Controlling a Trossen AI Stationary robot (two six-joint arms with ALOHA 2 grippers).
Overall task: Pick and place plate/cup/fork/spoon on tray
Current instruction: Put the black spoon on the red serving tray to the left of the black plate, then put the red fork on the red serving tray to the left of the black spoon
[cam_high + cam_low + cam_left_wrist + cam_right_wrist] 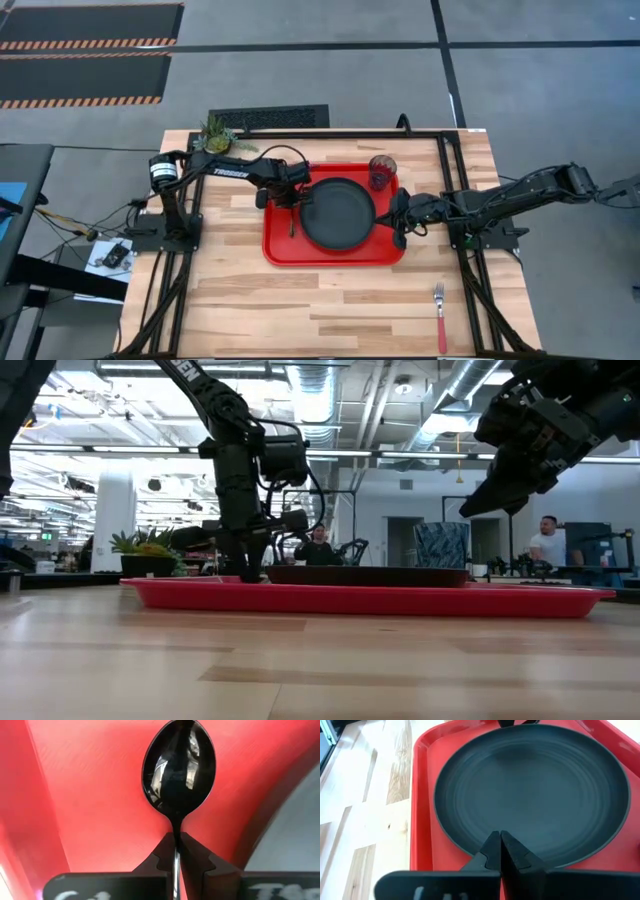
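Note:
The red tray (280, 250) lies mid-table. The black plate (338, 213) sits on it, and the dark reddish cup (382, 172) stands in its far right corner. My left gripper (292, 203) is low over the tray's left part, beside the plate, shut on the dark spoon (179, 770), whose bowl points toward the table's far edge. My right gripper (400, 218) is shut and empty, raised over the tray's right rim; its wrist view shows it (501, 851) at the plate's edge (470, 851). The red-handled fork (440, 318) lies flat on the table at the near right. My left gripper pinches the spoon's thin handle (176, 836) just behind the bowl, between its two fingers (162, 851). The fingers come from above, pointing down at the tray (250, 572). The bowl, hollow side up, is right over the tray floor; I cannot tell whether it rests there.
A small green plant (217, 135) stands at the table's far left corner. Black frame rails (452, 190) run along the table's left and right sides. Bare wood lies in front of the tray (320, 310). People show in the room behind the table (545, 545).

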